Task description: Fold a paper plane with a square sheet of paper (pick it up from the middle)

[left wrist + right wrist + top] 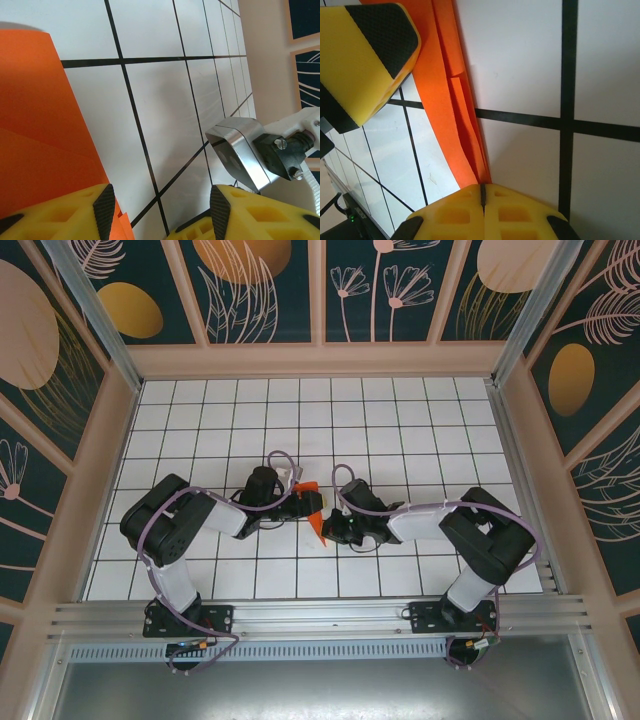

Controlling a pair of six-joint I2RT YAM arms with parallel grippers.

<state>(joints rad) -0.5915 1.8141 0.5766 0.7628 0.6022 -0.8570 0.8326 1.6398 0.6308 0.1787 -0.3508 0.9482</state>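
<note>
The folded orange paper [316, 520] is a narrow, layered strip at the middle of the white tiled table [400, 430], held between the two arms. My right gripper [482, 192] is shut on one end of the paper [440, 100], whose creased layers fan out from the closed jaws. In the top view the right gripper [331, 528] sits just right of the paper and the left gripper [300, 505] over its upper part. My left gripper [159, 200] is open, with bare tile between its fingers. The paper [40, 125] lies against the outer side of its left finger [102, 207].
The right arm's silver wrist camera [240, 150] hangs close to the left gripper's right finger. One yellow finger of the left gripper [370, 55] rests by the paper's upper part. Beige walls [320, 360] ring the table, and an aluminium rail [320, 615] runs along the near edge.
</note>
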